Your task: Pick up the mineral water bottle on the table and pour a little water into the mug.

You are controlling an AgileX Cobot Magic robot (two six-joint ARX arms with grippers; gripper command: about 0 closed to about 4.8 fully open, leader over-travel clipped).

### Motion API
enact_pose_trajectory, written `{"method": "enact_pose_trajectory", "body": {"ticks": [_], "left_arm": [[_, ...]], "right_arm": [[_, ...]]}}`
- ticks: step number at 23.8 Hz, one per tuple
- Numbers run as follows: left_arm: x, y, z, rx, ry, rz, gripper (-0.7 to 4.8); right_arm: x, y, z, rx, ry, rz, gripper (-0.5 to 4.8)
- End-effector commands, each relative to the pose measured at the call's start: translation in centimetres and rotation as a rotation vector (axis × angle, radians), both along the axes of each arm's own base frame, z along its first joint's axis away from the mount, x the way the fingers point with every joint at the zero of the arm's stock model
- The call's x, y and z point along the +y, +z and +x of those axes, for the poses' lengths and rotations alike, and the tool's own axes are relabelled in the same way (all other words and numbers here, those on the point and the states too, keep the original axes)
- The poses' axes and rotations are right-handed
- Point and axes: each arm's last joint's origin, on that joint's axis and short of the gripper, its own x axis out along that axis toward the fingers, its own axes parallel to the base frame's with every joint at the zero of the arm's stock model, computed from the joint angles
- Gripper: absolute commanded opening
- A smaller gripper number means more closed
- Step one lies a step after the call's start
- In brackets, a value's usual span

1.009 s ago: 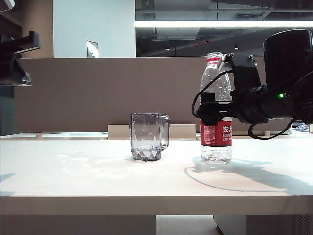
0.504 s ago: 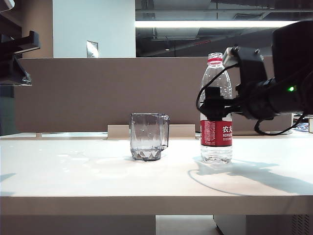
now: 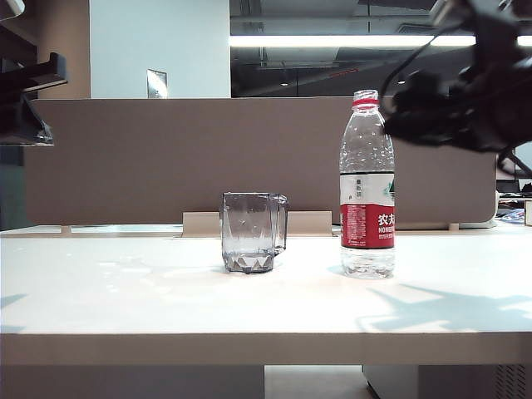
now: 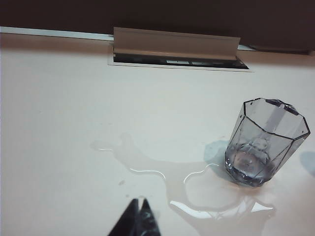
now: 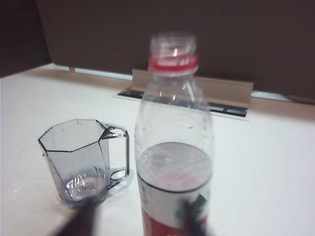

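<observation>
The bottle [image 3: 366,184] stands upright on the table [image 3: 249,307], free of any grip, its cap off and the red neck ring showing; water fills it to about the top of the label. The mug [image 3: 253,232] sits near it on its left as seen from the front, upright, handle turned toward the bottle, with a little water in the bottom.

The right end effector [image 5: 140,216] hangs in the air above and to the right of the bottle, level with its neck and touching nothing. From its own camera two blurred dark fingers [image 5: 193,217] show low, the left by the mug's foot and the right in front of the bottle's label, with a gap between them, so the jaws stand apart and hold nothing.

The left end effector [image 4: 138,216] hovers over the left part of the table, away from the mug. Its tips sit close together, seemingly closed and empty. A shallow puddle [image 4: 192,189] spreads on the table from the mug's foot toward those tips.
</observation>
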Motion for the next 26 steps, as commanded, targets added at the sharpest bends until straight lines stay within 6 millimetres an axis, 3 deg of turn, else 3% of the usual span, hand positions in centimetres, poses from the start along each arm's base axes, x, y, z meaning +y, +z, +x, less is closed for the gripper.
{"method": "enact_pose_trajectory", "body": {"ticks": [1, 3, 9, 16, 19, 26], "left_arm": [[0.0, 0.2, 0.0, -0.014, 0.003, -0.005, -0.02], [0.0, 0.3, -0.1, -0.025, 0.003, -0.009, -0.02], [0.5, 1.4, -1.2, -0.062, 0.003, -0.024, -0.02], [1.5, 3.5, -3.7, -0.187, 0.003, -0.075, -0.02], [2.0, 4.5, -4.7, -0.263, 0.008, -0.105, -0.02], [4.6, 6.2, -7.2, -0.459, 0.142, -0.14, -0.02]], "right_arm": [[-0.5, 0.2, -1.2, 0.087, 0.0, -0.034, 0.6], [-0.8, 0.9, -2.0, 0.108, 0.006, -0.043, -0.08], [-1.1, 1.4, -3.0, 0.132, 0.046, -0.049, -0.07], [-1.3, 0.2, -3.6, 0.146, 0.047, -0.045, -0.06], [-1.5, -0.3, -4.0, 0.16, 0.033, 0.04, -0.07], [-1.9, -1.0, -4.1, 0.168, -0.06, 0.042, -0.06]]}}
